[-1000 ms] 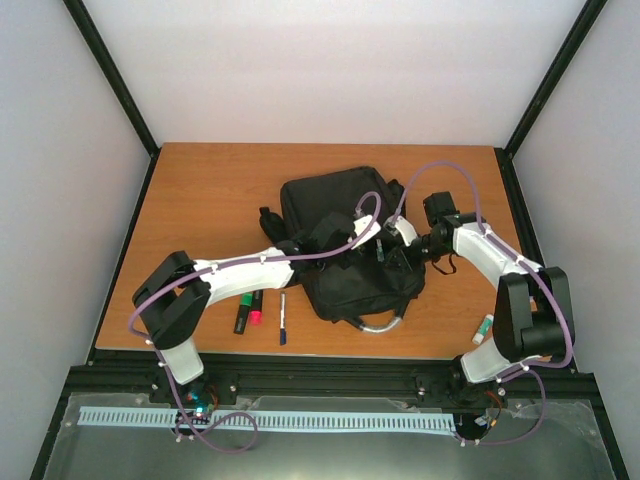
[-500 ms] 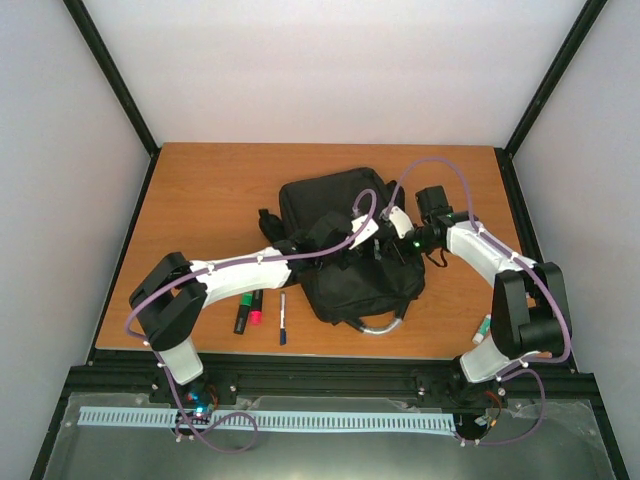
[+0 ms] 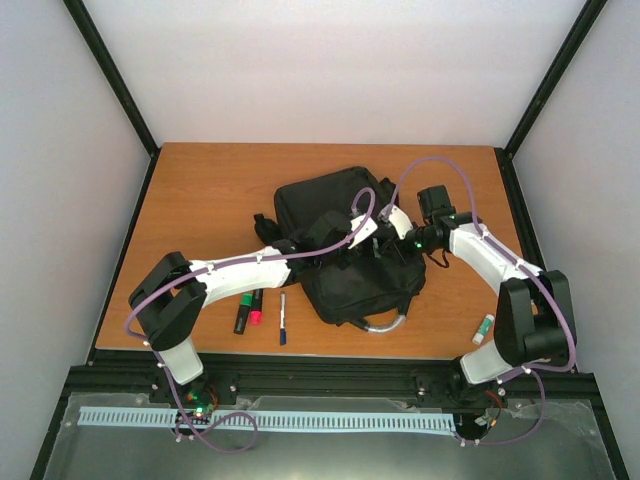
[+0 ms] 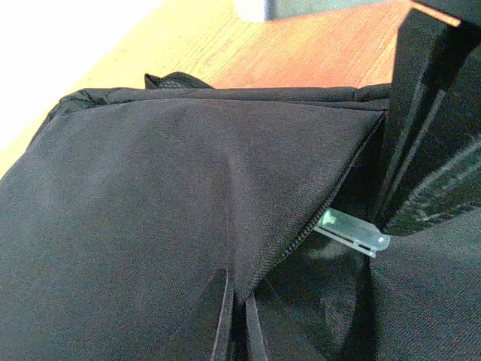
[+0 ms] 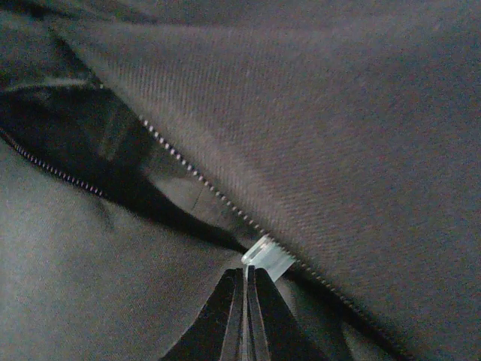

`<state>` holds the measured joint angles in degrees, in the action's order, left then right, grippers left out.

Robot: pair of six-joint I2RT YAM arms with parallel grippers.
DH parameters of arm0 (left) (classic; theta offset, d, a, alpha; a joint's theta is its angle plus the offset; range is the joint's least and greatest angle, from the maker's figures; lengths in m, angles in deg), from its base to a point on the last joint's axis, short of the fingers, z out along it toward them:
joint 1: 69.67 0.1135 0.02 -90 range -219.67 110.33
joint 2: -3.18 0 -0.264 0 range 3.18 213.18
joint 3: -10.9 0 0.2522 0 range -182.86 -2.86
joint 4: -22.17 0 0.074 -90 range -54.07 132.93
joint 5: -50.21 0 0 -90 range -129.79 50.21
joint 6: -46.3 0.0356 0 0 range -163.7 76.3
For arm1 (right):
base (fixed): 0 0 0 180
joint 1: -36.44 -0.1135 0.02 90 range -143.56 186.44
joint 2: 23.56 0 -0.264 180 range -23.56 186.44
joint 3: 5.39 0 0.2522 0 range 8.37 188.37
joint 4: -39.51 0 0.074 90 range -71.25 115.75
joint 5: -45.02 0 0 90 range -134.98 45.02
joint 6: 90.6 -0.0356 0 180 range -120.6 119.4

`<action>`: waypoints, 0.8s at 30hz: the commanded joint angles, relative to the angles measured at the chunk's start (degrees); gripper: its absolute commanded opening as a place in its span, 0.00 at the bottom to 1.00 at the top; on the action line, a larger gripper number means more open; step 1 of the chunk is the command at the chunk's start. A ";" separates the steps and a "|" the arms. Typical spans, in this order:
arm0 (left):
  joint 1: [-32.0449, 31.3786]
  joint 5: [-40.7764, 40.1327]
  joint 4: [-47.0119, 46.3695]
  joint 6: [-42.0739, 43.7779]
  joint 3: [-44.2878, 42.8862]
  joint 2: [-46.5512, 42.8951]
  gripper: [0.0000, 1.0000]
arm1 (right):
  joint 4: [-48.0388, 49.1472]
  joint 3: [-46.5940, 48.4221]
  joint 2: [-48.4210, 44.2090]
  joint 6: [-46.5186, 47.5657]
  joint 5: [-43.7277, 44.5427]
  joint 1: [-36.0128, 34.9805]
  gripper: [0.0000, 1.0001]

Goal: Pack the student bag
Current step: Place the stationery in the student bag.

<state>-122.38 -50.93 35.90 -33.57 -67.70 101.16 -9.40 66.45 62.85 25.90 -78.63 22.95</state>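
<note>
Student bag (image 3: 330, 200): black backpack lying flat on the table (image 3: 210, 190), right under both grippers
Right gripper (image 5: 244, 316): clamped tight on the clear end of a pen-like item sticking out of the bag, with the open zipper running away from it
Left gripper (image 4: 234, 323): closed, pinching a fold of bag fabric beside the zipper
Further back toward the left arm's base: markers (image 3: 243, 316), pen (image 3: 282, 318)

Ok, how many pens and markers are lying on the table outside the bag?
3, side by side left of the student bag: a green marker, a pink marker, a thin dark pen. The small white-green stick on the right is unclear; others may be hidden.
</note>
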 commanded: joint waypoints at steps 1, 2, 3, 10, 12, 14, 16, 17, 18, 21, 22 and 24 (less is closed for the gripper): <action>0.26 2.06 -3.36 -1.52 -1.26 -3.03 0.01 | -3.27 -0.78 1.21 3.97 -2.23 -1.17 0.03; 0.28 2.21 -3.35 -1.54 -1.26 -3.05 0.01 | -3.18 -0.90 1.48 4.05 -2.06 -1.40 0.03; 0.31 2.21 -3.39 -1.52 -1.26 -3.04 0.01 | -3.23 -0.88 1.94 4.10 -1.96 -1.48 0.03; 0.44 2.42 -3.46 -1.59 -1.17 -3.03 0.01 | 2.14 -1.00 3.72 0.16 3.01 -3.55 0.05; 0.41 2.56 -3.53 -1.61 -1.25 -3.05 0.01 | 5.95 -1.17 3.91 -1.77 8.65 -4.50 0.05; 0.56 2.82 -3.57 -1.61 -1.34 -2.92 0.01 | 10.92 -1.54 3.47 -3.37 12.90 -4.60 0.05; 0.51 3.00 -3.64 -1.69 -1.34 -2.80 0.01 | 16.08 -2.92 2.04 -3.74 13.60 -4.58 0.07; 0.55 3.11 -3.60 -1.88 -1.34 -2.79 0.01 | 19.76 -4.57 0.77 -3.96 14.03 -4.61 0.07; 0.51 3.23 -3.65 -1.91 -1.30 -2.74 0.01 | 23.24 -6.91 -0.51 -3.99 14.39 -4.61 0.06; 0.50 3.02 -3.83 -1.96 -1.00 -2.74 0.01 | 27.48 -8.23 -1.80 -4.66 15.14 -4.58 0.06; 0.53 2.93 -3.79 -1.91 -0.92 -2.78 0.01 | 27.46 -7.98 -2.04 -5.01 15.12 -4.68 0.06; 0.50 2.65 -3.94 -1.90 -0.67 -2.62 0.01 | 27.31 -8.17 -3.28 -5.54 14.74 -4.64 0.07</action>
<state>-121.86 -49.81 35.66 -34.14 -67.70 101.16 9.04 58.12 62.46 22.34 -66.63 18.31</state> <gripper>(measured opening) 0.029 0.063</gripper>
